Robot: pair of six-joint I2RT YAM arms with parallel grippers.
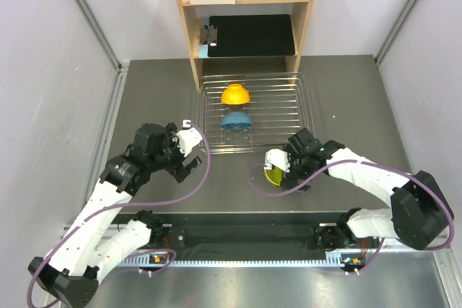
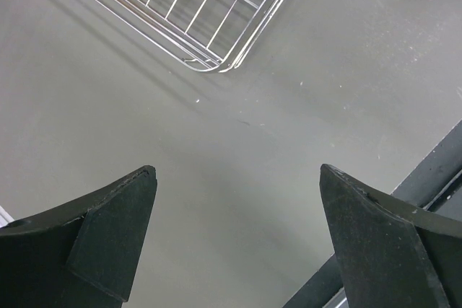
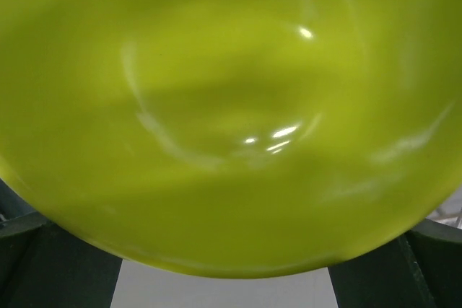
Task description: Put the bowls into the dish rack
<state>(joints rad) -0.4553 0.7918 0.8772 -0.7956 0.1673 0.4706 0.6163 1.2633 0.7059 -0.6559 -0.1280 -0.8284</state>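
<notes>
Lime-green bowl (image 3: 231, 120) fills the right wrist view, right in front of the open fingers of the right gripper (image 1: 280, 169), just below the dish rack (image 1: 289, 126) in the top view. Orange bowl (image 1: 235, 94) and blue bowl (image 1: 236, 120) sit inside the rack at frame centre. Left gripper (image 2: 238, 171) hangs spread wide over the grey table (image 2: 325, 70), near the rack's corner.

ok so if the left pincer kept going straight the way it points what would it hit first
Most likely the bare table, a little short of the dish rack's near corner. The left pincer is open with nothing between its fingers, though depth is hard to judge from the wrist view.
</notes>
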